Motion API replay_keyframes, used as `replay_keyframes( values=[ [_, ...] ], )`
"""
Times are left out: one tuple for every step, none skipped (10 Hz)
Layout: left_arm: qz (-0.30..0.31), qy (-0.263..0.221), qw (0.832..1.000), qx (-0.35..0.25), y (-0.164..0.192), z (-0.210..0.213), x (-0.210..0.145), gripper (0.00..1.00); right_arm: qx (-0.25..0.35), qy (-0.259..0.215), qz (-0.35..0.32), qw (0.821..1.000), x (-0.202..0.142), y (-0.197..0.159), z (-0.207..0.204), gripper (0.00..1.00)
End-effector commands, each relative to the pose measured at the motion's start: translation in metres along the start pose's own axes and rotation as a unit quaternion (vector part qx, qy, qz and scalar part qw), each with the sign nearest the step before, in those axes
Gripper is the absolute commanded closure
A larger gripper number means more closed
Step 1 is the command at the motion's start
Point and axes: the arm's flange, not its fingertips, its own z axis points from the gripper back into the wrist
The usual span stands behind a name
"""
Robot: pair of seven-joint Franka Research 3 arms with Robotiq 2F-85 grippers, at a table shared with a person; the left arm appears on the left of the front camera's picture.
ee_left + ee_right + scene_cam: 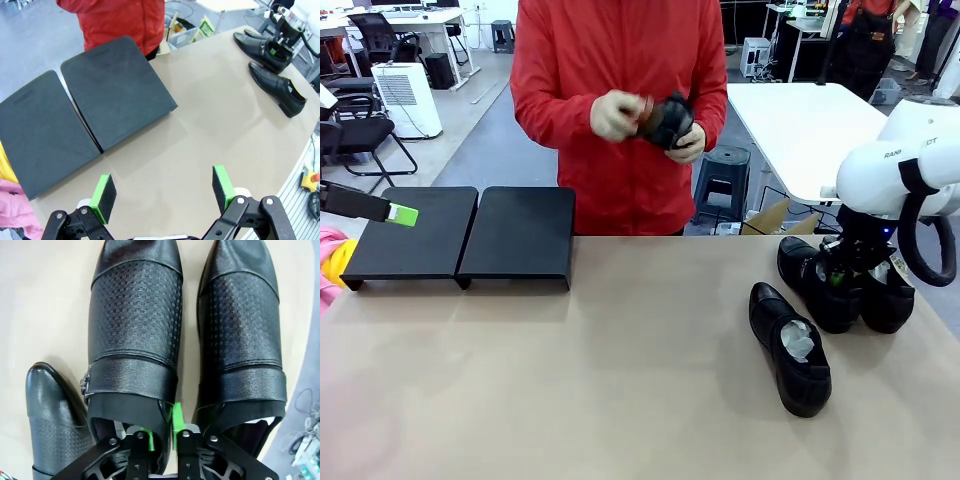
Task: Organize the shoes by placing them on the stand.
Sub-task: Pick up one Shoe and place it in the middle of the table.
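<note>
Glossy, embossed leather shoes (135, 325); matt stand (115, 90); smooth table (210, 130).

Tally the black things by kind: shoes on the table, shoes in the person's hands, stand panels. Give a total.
Shoes on the table: 3
Shoe in the person's hands: 1
Stand panels: 2
Total: 6

My left end effector (162, 192) and right end effector (162, 436) are black with bright green pads (103, 196), the dress shoes (135, 315) glossy black with a fine embossed check and white paper (798, 340) inside, the stand (520, 235) matte black, the counter (570, 380) pale tan, the person's jacket (580, 60) red.
</note>
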Motion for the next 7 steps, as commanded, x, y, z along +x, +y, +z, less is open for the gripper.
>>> replay_keyframes(
  values=[
    [-0.005, -0.002, 1.000, -0.007, 0.001, 0.000, -0.001, 0.00, -0.011, 0.018, -0.002, 1.000, 0.008, 0.000, -0.006, 1.00],
    [-0.005, -0.002, 1.000, -0.007, 0.001, 0.000, -0.001, 0.00, -0.011, 0.020, -0.001, 1.000, 0.008, 0.000, -0.006, 1.00],
    [-0.005, -0.002, 1.000, -0.007, 0.001, 0.000, -0.001, 0.00, -0.010, 0.020, -0.001, 1.000, 0.008, 0.000, -0.006, 1.00],
    [-0.005, -0.002, 1.000, -0.007, 0.001, 0.000, -0.001, 0.00, -0.010, 0.017, 0.000, 1.000, 0.008, 0.000, -0.005, 1.00],
    [-0.005, -0.002, 1.000, -0.007, 0.001, 0.000, -0.001, 0.00, -0.016, 0.008, -0.002, 1.000, 0.005, 0.000, 0.000, 1.00],
    [-0.005, -0.002, 1.000, -0.007, 0.001, 0.000, -0.001, 0.00, -0.018, -0.012, -0.003, 1.000, 0.000, 0.002, 0.014, 1.00],
    [-0.005, -0.002, 1.000, -0.007, 0.001, 0.000, -0.001, 0.00, -0.020, -0.037, -0.004, 0.999, -0.006, 0.003, 0.032, 1.00]
  ],
)
